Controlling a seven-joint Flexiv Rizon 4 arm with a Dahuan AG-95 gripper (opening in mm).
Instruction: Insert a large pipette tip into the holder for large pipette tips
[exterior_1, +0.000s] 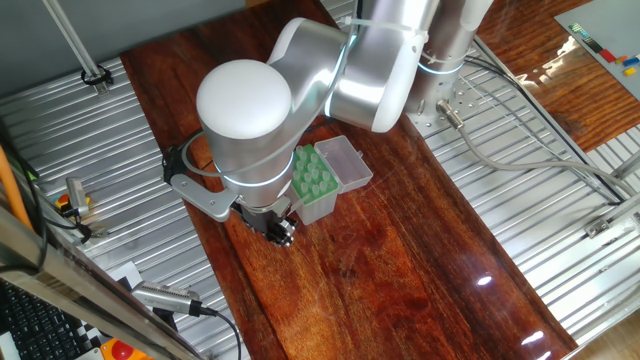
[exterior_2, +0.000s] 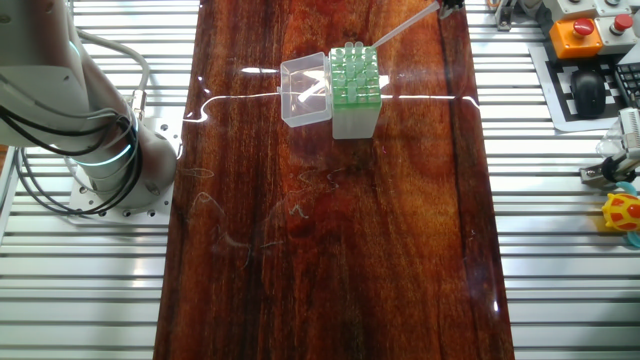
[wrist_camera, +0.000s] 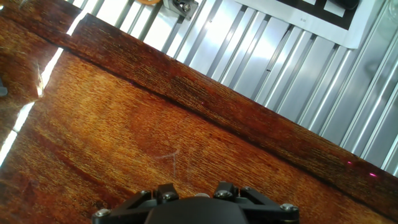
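Observation:
The holder for large pipette tips (exterior_2: 354, 78) is a small box with a green perforated top, standing on the dark wooden table. Its clear lid (exterior_2: 305, 90) lies open beside it. The other fixed view shows the large pipette tip (exterior_2: 405, 27) slanting in the air, its thin end close to the holder's far corner and its thick end at my gripper (exterior_2: 447, 6) on the frame's top edge. From the first fixed view my gripper (exterior_1: 281, 232) hangs well above the table beside the holder (exterior_1: 315, 182), and the tip is hidden there. The gripper's black base (wrist_camera: 196, 208) over bare wood appears in the hand view.
Ribbed metal panels (exterior_2: 570, 250) flank the wooden table (exterior_2: 330, 250) on both sides. An orange stop button (exterior_2: 580, 30), a black mouse (exterior_2: 590, 92) and a yellow toy (exterior_2: 622, 215) lie on one side, and the arm's base (exterior_2: 100, 150) with cables stands on the other.

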